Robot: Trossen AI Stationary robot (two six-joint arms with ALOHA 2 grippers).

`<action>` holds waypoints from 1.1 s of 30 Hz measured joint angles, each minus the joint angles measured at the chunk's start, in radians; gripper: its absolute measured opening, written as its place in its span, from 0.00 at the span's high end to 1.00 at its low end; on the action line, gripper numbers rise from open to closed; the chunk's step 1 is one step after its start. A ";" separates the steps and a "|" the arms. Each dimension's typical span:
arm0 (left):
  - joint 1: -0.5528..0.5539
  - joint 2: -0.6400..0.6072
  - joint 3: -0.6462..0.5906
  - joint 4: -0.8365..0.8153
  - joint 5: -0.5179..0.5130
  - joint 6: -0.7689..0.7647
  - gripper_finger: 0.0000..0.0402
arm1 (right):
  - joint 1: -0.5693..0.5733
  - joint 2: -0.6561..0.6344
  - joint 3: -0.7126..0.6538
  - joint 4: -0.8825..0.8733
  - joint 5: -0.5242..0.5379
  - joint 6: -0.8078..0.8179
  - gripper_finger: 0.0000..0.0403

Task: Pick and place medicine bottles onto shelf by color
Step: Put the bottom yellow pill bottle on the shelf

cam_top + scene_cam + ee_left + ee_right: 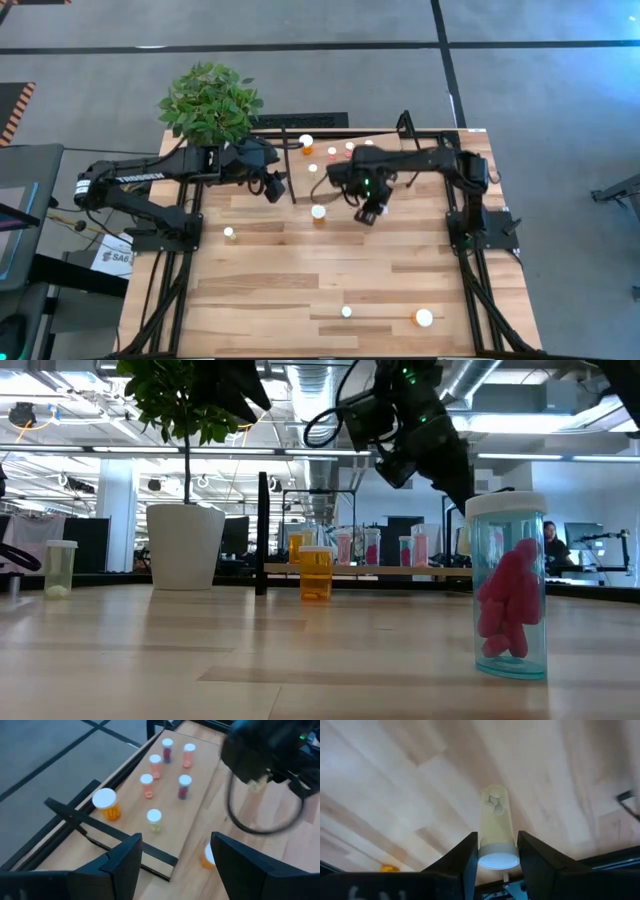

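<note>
The shelf [165, 805], a light board with black uprights at the table's far edge, carries several medicine bottles: an orange one [106, 804], a pale one [153, 820] and pinkish-red ones [184, 786]. My left gripper [175, 851] hovers open above the shelf's near left end [275, 187]. My right gripper [370, 210] hangs over the table just in front of the shelf, shut on a pale bottle [494, 820]. An orange bottle [318, 212] stands upright on the table between the two grippers. My right gripper pinches the pale bottle between its two fingers [467, 854] by the white cap [496, 860]. The fingers come steeply from above. The bottle hangs roughly upright, cap toward the wrist, clear of the tabletop.
A potted plant [210, 100] stands at the far left corner. A small pale bottle [229, 233] stands at mid left. Two more bottles [346, 311] [424, 318] stand near the front edge, one holding pink pills [510, 595]. Bare planks lie in the table's middle.
</note>
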 joint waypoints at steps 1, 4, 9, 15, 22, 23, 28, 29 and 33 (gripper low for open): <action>0.004 0.000 0.000 0.000 -0.001 -0.002 0.44 | -0.023 0.000 0.006 0.000 0.000 0.000 0.61; 0.019 0.000 0.000 0.000 0.000 -0.002 0.44 | -0.088 0.000 0.023 0.000 0.002 0.001 0.60; 0.049 0.000 0.000 0.000 0.001 0.036 0.44 | -0.191 0.000 0.052 0.000 0.002 0.002 0.60; 0.104 0.000 0.000 0.000 0.010 0.112 0.44 | -0.292 0.000 0.054 0.000 0.000 0.037 0.61; 0.189 0.000 0.000 0.000 0.067 0.199 0.44 | -0.394 0.000 0.054 0.000 0.031 0.038 0.60; 0.200 -0.001 0.000 0.000 0.073 0.208 0.44 | -0.409 0.000 0.054 0.000 0.037 0.038 0.59; 0.243 -0.001 0.000 0.000 0.102 0.254 0.44 | -0.478 0.004 0.054 0.001 0.044 0.041 0.59; 0.248 -0.001 0.000 0.000 0.109 0.262 0.44 | -0.491 0.005 0.051 0.004 0.045 0.045 0.59; 0.264 -0.001 0.000 0.000 0.117 0.290 0.44 | -0.527 0.004 0.035 0.016 0.056 0.093 0.59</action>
